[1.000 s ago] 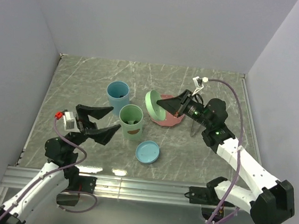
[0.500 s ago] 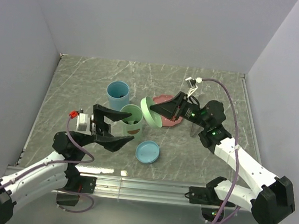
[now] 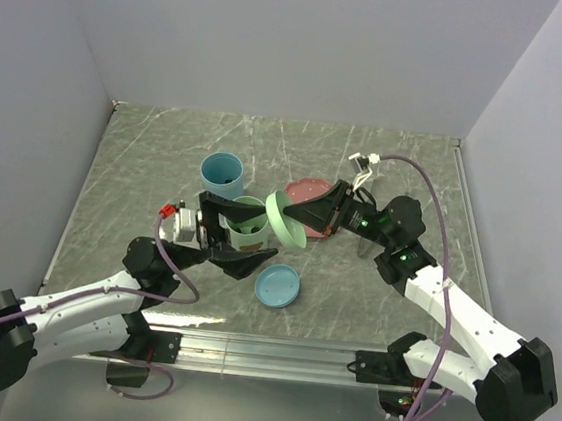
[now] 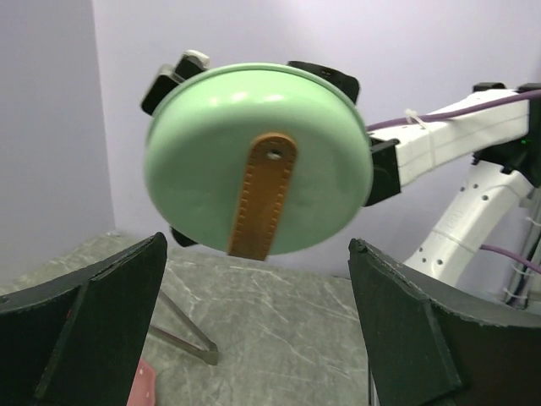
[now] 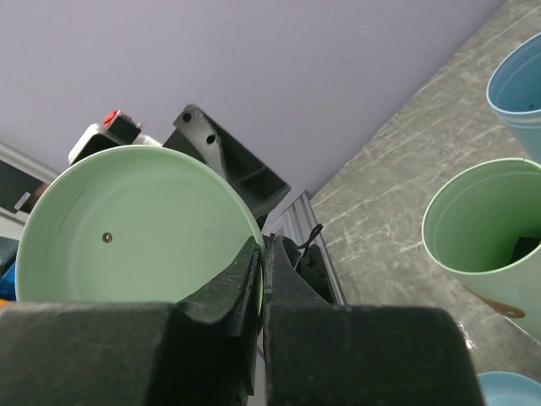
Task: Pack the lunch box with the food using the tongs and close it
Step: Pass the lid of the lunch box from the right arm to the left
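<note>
Pinching the green lid (image 4: 258, 161) by its rim in your right gripper (image 5: 259, 254), tilted just beside the green container (image 5: 473, 220) with dark food (image 5: 524, 249) inside, you're at closing: close your wide-open left gripper (image 4: 258, 321) on the lid's strap to take it from the right.

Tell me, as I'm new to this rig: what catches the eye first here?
A mint-green lid with a brown strap stands out at mid-table, held on edge by its rim in the shut right gripper. The left gripper faces it, jaws wide open, by the green cup; a blue lid lies flat in front.
</note>
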